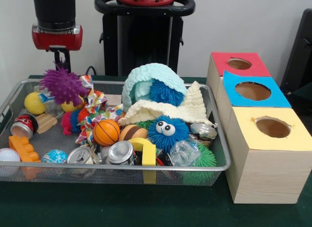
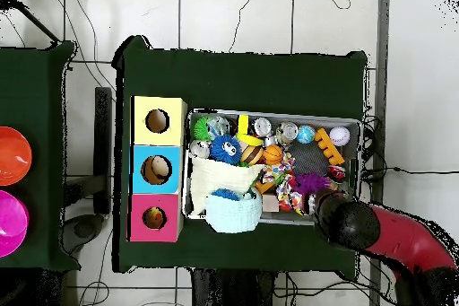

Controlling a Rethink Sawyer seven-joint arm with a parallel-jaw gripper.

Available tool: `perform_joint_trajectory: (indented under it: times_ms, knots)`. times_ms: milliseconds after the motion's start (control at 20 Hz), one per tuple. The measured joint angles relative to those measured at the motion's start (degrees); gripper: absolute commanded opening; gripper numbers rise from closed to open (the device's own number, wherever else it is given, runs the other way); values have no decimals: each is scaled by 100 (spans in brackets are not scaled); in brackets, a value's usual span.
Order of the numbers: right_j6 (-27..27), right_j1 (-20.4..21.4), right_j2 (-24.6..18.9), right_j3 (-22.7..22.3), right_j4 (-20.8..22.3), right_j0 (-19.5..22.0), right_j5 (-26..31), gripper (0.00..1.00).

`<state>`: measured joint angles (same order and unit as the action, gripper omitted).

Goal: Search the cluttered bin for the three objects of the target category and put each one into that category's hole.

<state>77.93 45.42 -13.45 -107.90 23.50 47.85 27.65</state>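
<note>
Green desk (image 1: 122, 207) carries the wire bin (image 1: 146, 167); above its corner the gripper (image 1: 62, 66) pinches a purple spiky ball (image 1: 62, 85).

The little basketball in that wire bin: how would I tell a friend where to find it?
Look in the wire bin, left of the three boxes. In its middle, just left of the blue fuzzy ball with googly eyes, sits the basketball. It is the only smooth orange ball with black lines.

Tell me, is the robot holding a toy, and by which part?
Yes: the gripper holds the purple spiky ball by its top spikes.
</note>
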Motion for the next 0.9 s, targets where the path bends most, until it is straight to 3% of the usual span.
perform_joint_trajectory:
  times_ms: [900]
  knots:
    - [0, -10, 0, 405, -127, -13, 526, 0]
